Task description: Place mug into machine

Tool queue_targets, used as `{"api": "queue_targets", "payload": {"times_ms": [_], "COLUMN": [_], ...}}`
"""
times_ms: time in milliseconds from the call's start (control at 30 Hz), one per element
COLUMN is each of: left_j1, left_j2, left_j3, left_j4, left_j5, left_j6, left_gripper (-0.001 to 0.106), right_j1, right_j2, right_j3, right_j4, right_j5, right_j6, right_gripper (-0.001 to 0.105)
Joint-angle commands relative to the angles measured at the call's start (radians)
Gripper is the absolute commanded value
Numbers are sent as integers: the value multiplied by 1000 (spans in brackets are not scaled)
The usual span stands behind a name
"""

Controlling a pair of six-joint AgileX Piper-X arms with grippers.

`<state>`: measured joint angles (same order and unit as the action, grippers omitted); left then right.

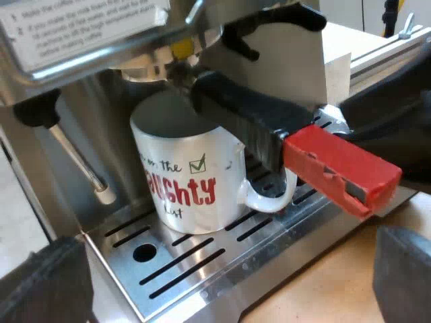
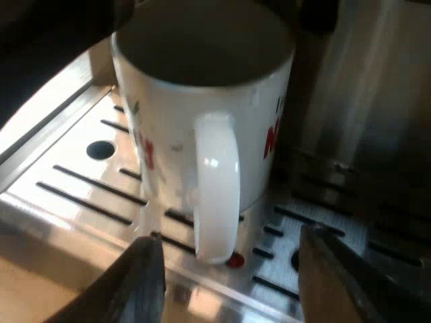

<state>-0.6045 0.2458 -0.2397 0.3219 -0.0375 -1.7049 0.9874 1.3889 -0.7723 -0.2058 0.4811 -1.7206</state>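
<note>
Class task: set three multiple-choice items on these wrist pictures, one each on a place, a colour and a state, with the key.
1. Where does the white ceramic mug with red lettering stand? A on the slotted steel drip tray; B on a bean hopper; C on a table.
2. What colour ends the metal holder's dark handle? A blue; B red; C green.
3. How is the right tool? A shut on the mug; B open; C shut on a tamper.
Key: 1 A, its base sits on the tray's slots. 2 B, the tip is red. 3 B, its fingers stand apart beside the mug's handle.
</note>
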Motion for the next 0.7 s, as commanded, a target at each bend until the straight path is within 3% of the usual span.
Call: {"api": "queue_targets", "payload": {"times_ms": [33, 167, 233, 400, 533, 700], "left_j1": [-3, -3, -3, -3, -3, 0], "left_j2": [-62, -153, -177, -212, -212, -212], "left_j3": [-48, -114, -144, -236, -275, -276], "left_j4": [89, 169, 192, 279, 332, 329], "left_j5": [-18, -18, -15, 10, 104, 89], "left_j6": [4, 4, 4, 1, 1, 1], "left_gripper": [85, 85, 85, 85, 85, 85], "right_j1": [32, 97, 128, 208, 243, 251], "right_j2": [-71, -166, -210, -306, -346, -346], "right_j3": [43, 69, 69, 69, 69, 55], "right_j4": [10, 26, 31, 40, 60, 74], "right_j5": [29, 62, 65, 119, 145, 198], "right_j6": [-10, -10, -10, -10, -10, -10], "right_gripper": [48, 48, 42, 0, 0, 0]}}
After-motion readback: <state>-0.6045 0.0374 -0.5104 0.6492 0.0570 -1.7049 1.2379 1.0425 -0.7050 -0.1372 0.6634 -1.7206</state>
